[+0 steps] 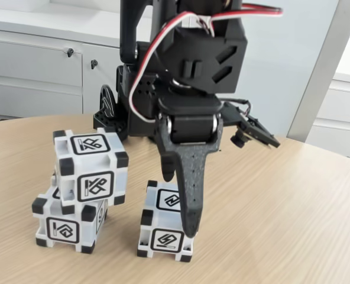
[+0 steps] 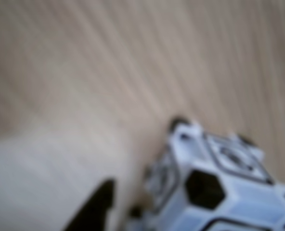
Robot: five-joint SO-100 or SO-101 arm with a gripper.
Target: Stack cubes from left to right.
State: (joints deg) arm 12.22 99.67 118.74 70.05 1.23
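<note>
No words or brand names can be read; each cube face carries only a black-framed square glyph. In the fixed view two cubes are stacked at left on the table, the top cube sitting skewed on the bottom cube; the third cube stands apart to their right. The gripper is down at the third cube, one dark finger across its right front edge; whether it is spread or pinching I cannot tell; the wrist view is blurred, with a cube at lower right.

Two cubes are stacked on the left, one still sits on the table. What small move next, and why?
Probably close the gripper on the lone cube: one finger already hangs against its right side, the two-cube stack awaits it, and nothing is held yet.
</note>
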